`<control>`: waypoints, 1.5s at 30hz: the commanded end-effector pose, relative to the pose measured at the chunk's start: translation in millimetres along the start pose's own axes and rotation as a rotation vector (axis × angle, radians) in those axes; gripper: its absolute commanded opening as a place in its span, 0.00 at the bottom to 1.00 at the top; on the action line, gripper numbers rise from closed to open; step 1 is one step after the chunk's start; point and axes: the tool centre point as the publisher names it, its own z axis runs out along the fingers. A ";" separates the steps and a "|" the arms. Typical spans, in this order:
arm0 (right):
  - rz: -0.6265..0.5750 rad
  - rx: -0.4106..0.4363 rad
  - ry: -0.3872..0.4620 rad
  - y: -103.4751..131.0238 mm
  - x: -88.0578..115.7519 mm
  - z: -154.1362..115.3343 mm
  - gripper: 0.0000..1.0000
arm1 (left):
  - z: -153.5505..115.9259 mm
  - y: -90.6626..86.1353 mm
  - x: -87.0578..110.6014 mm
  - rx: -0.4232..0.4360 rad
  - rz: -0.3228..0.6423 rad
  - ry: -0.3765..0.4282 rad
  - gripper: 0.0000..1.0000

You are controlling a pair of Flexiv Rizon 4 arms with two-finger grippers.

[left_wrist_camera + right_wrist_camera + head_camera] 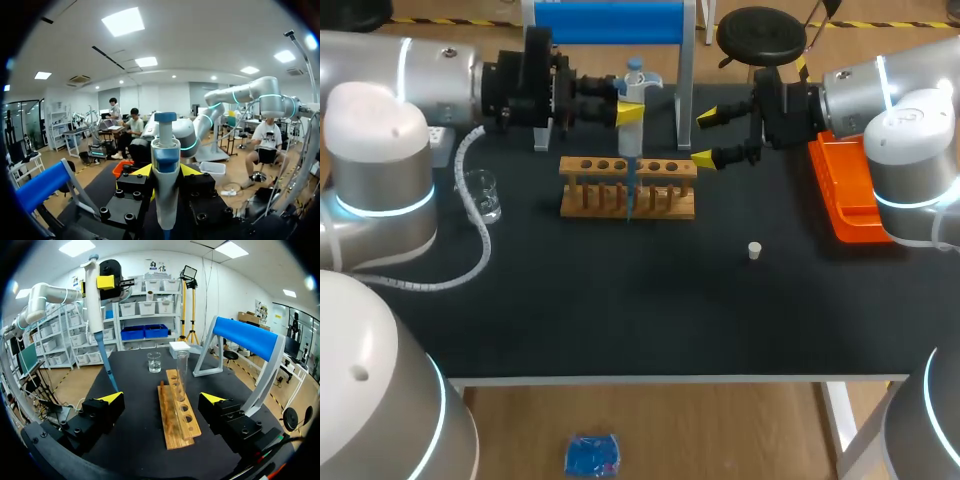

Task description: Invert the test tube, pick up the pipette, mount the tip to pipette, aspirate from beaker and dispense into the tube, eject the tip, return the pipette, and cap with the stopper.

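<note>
On the black table (650,320) the blue-barred stand (610,22) sits at the back and the orange plastic tray (845,200) at my right. The wooden tube rack (665,167) lies in the middle, long axis side to side. The left gripper (165,176) is clamped on the upright white-and-blue pipette (93,305), whose slim blue tip (110,372) points straight down at the rack. The right gripper (706,138) hangs just beside the rack's right end, jaws wide apart and holding nothing. The small clear glass beaker (486,195) stands well apart on my left. The clear glass test tube (182,367) stands upright in the rack. The tip seems beside its mouth rather than over it (the views disagree, so I can't be sure). The small white stopper (755,250) lies nearer the right arm, and nothing stands in its way.
</note>
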 end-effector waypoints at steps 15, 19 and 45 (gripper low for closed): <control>-0.001 0.000 -0.001 -0.3 0.0 0.4 1.00 | -2.0 -0.5 4.3 0.007 0.000 -0.012 0.00; -0.001 0.000 -0.001 -0.3 0.0 0.4 1.00 | -2.0 -0.5 4.3 0.007 0.000 -0.012 0.00; -0.096 -0.275 0.185 7.1 102.8 -66.8 1.00 | -2.0 -0.5 4.3 0.007 0.000 -0.012 0.00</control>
